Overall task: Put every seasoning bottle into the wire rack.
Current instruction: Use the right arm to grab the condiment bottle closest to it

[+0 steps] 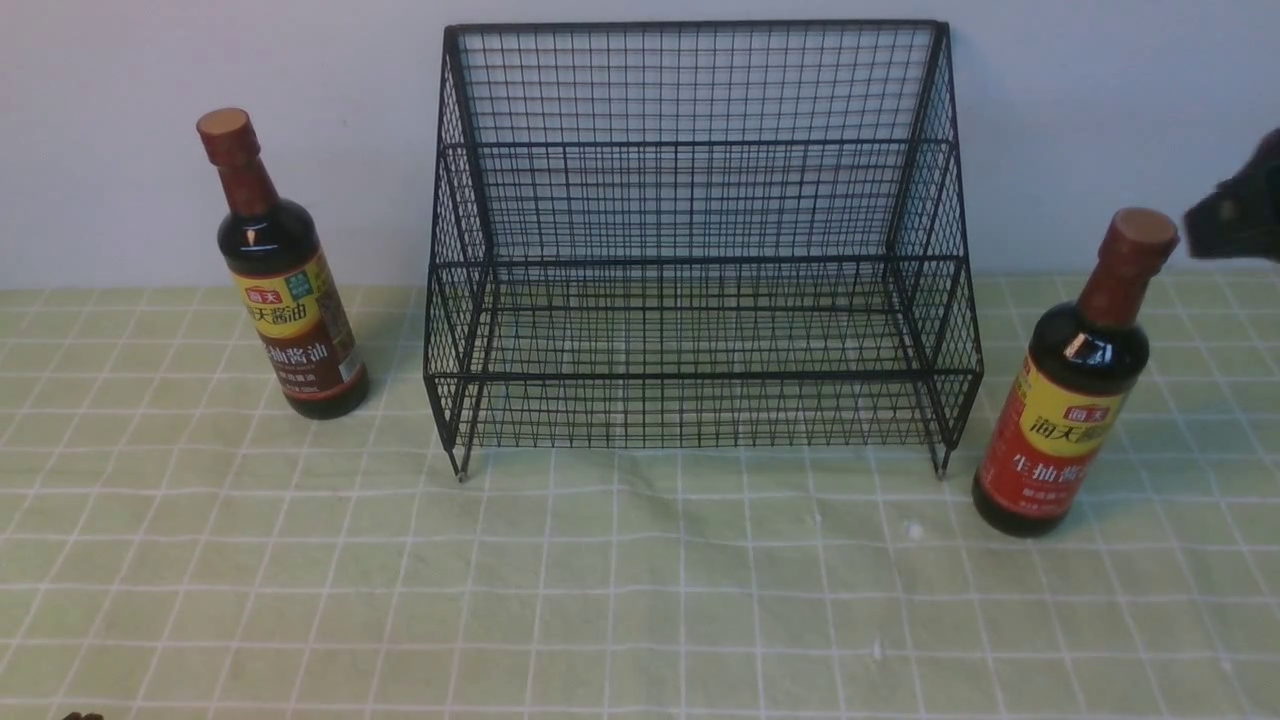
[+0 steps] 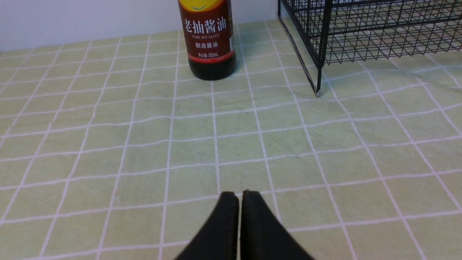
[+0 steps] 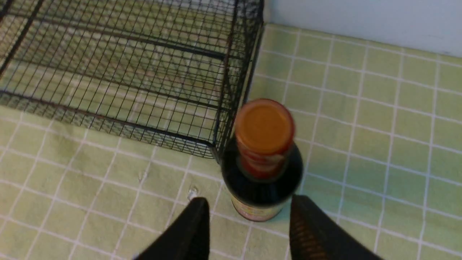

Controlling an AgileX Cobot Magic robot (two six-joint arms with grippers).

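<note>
Bottles of soy sauce stand either side of the rack (image 1: 700, 262): the brown-labelled bottle (image 1: 290, 290) left, the red-labelled bottle (image 1: 1065, 400) right and nearer, label partly turned away. The blurred right jaws (image 3: 249, 229) are parted, empty, cut off at the right edge in the front view. The left jaws (image 2: 240, 220) are shut, empty, their lower parts cropped.
</note>
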